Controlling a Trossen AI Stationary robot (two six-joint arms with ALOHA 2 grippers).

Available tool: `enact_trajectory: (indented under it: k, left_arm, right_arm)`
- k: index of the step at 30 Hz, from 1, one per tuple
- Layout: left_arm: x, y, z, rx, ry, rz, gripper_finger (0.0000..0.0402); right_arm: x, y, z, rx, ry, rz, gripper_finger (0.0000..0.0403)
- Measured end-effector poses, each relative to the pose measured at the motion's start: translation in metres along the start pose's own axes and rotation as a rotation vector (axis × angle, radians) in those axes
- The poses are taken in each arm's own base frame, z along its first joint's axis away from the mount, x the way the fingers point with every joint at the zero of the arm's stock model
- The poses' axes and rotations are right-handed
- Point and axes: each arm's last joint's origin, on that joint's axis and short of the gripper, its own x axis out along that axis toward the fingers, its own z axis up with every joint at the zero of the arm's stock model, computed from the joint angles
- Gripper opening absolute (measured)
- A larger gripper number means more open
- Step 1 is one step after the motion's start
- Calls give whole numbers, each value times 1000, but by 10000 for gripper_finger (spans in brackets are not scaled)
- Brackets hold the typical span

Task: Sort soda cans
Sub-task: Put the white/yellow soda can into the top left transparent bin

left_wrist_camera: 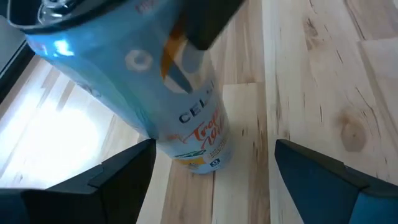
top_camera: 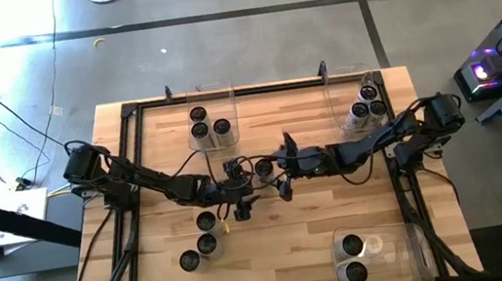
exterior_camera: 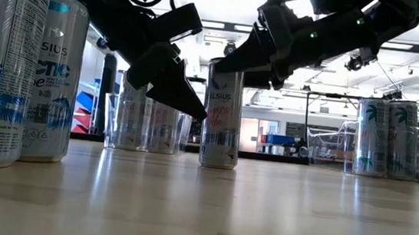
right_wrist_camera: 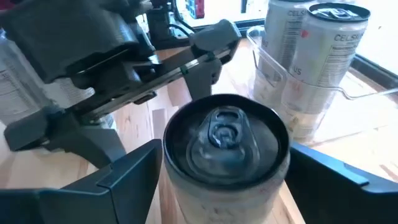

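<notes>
While both arms meet over the middle of the pale wooden plank surface [top_camera: 285, 244], the sorting looks a little over half done. Eight slim silver-white soda cans with dark round tops already stand in clear plastic rectangular bins: three in the bin at the far edge left of centre [top_camera: 213, 126], three in the bin near the far right corner [top_camera: 365, 110], and two in the bin at the near right corner [top_camera: 370, 254]. Four remain loose, as far as the overhead view shows. One upright can with reddish lettering [exterior_camera: 222, 115] stands at the centre of the surface, and three more loose cans [top_camera: 201, 241] cluster toward the near left.

Around the centre can, the left pincer [top_camera: 238, 199] and the right pincer [top_camera: 278, 178] both hang with fingers spread wide, neither holding anything. From the right wrist view the can top [right_wrist_camera: 225, 138] sits between that arm's two dark fingers, not yet clamped. From the left wrist view the same can rises between the left arm's open fingers too, with part of the other arm crossing in front of it.

Crowding is the main hindrance: both pincers converge on one can, so one arm probably has to give way. Which bin suits this can I cannot tell. Black frame rails [top_camera: 128, 177] border the surface, and loose cables trail on the floor beyond it.
</notes>
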Motion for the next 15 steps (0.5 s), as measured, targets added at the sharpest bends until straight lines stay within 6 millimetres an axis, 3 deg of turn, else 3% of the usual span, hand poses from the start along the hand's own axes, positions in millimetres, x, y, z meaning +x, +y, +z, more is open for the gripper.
enact_trajectory:
  k: [8,15]
  left_arm:
    - [-12,2,6,-4,-10,26,323]
    - [-39,11,14,0,-11,99,323]
  right_arm:
    - [-2,8,2,-18,-19,-34,303]
    - [-1,10,11,-53,-32,-64,267]
